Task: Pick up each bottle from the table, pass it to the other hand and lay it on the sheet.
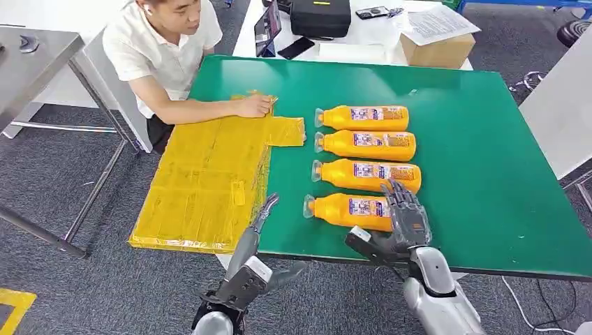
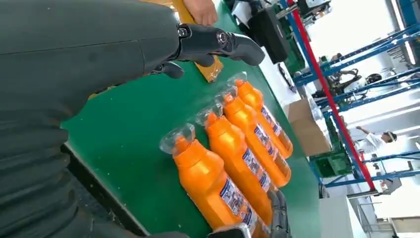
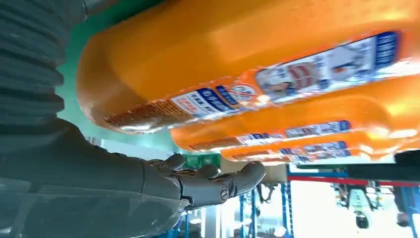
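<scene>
Lying in a row on the green table (image 1: 475, 160), four orange bottles (image 1: 366, 146) sit beside the yellow sheet (image 1: 202, 181), on which a person's hand (image 1: 253, 106) rests. Right hand (image 1: 405, 213) spreads over the nearest bottle (image 1: 345, 209); left hand (image 1: 262, 216) hovers empty, fingers apart.

Left wrist: bottles side by side.

Right wrist: nearest bottle close above the spread fingers (image 3: 218, 181), contact indiscernible.

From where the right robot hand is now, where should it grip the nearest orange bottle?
Likely the wide labelled body of the nearest bottle, coming from above. It lies flat, its cap pointing toward the yellow sheet, and the right robot hand is already at its base end.
</scene>
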### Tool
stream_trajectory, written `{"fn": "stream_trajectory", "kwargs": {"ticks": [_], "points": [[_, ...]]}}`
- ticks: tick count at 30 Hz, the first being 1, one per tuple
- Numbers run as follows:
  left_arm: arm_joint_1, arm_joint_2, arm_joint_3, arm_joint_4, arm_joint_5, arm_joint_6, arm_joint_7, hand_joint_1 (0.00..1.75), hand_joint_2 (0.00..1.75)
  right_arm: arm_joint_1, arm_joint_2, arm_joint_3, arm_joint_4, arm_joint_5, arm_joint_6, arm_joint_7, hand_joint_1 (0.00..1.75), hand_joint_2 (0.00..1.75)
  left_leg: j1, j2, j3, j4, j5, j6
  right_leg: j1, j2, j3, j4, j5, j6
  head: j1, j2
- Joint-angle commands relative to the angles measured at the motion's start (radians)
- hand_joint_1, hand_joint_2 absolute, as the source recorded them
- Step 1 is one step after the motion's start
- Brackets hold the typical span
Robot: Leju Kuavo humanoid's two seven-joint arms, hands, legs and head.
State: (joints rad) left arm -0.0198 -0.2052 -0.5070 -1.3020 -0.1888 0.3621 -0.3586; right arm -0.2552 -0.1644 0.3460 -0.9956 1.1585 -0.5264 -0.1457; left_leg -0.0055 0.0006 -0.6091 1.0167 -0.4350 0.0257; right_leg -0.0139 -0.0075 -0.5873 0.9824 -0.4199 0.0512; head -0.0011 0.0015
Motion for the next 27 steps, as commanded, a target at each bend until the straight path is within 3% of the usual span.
{"fn": "stream_trajectory", "kwargs": {"ticks": [1, 4, 5, 6, 7, 9, 12, 27], "points": [[-0.02, 0.019, -0.007, 0.021, -0.001, -0.009, 0.011, 0.0, 1.75, -0.024, -0.006, 0.06, -0.005, -0.056, 0.058, 0.01, 0.0, 1.75, 0.0, 0.001, 0.002, -0.001, -0.001, -0.001, 0.0, 0.001, 0.002, -0.001, -0.001, -0.001, 0.0, 0.0], [-0.018, 0.019, -0.009, 0.022, 0.001, -0.014, 0.012, 0.0, 1.75, -0.033, -0.014, 0.054, 0.058, -0.093, 0.12, 0.014, 0.0, 1.75, 0.0, 0.001, 0.005, -0.001, -0.001, -0.002, 0.0, 0.001, 0.004, -0.001, -0.001, -0.002, 0.0, 0.0], [-0.02, 0.019, -0.009, 0.025, 0.003, -0.016, 0.013, 0.0, 1.75, -0.05, -0.029, 0.069, 0.102, -0.1, 0.192, 0.035, 0.07, 1.75, 0.0, 0.0, 0.003, -0.001, -0.001, -0.001, 0.0, 0.0, 0.003, -0.001, -0.001, -0.001, 0.0, 0.0], [-0.022, 0.018, -0.008, 0.029, 0.005, -0.017, 0.014, 0.0, 1.75, -0.061, -0.034, 0.065, 0.138, -0.12, 0.231, 0.047, 1.26, 1.75, 0.001, 0.0, 0.006, -0.001, -0.002, -0.002, 0.001, 0.001, 0.006, -0.002, -0.001, -0.002, 0.0, 0.0], [-0.024, 0.017, -0.008, 0.033, 0.008, -0.017, 0.015, 0.0, 1.75, -0.081, -0.043, 0.073, 0.186, -0.129, 0.259, 0.049, 1.75, 1.75, 0.0, 0.0, 0.004, -0.001, -0.001, -0.001, 0.0, 0.001, 0.004, -0.002, -0.001, -0.001, 0.0, 0.0], [-0.039, 0.017, -0.014, 0.046, 0.022, -0.021, 0.01, 0.0, 1.75, -0.14, -0.058, 0.077, 0.301, -0.154, 0.336, 0.066, 1.75, 1.75, 0.0, 0.001, 0.005, -0.001, -0.001, -0.002, 0.0, 0.001, 0.005, -0.002, -0.001, -0.002, 0.0, 0.0], [-0.052, 0.015, -0.018, 0.059, 0.029, -0.023, 0.007, 0.0, 1.75, -0.181, -0.065, 0.075, 0.38, -0.164, 0.345, 0.051, 1.75, 1.75, 0.0, -0.001, 0.006, -0.001, 0.0, -0.001, 0.0, 0.0, 0.006, -0.002, 0.0, -0.002, 0.0, 0.0], [-0.052, 0.02, -0.02, 0.045, 0.035, -0.014, 0.005, 0.0, 1.75, -0.186, -0.06, 0.11, 0.406, -0.094, 0.317, 0.143, 1.75, 1.75, 0.001, -0.006, 0.019, -0.002, 0.0, 0.0, 0.001, -0.004, 0.011, -0.005, -0.001, -0.001, 0.0, 0.0]]}}
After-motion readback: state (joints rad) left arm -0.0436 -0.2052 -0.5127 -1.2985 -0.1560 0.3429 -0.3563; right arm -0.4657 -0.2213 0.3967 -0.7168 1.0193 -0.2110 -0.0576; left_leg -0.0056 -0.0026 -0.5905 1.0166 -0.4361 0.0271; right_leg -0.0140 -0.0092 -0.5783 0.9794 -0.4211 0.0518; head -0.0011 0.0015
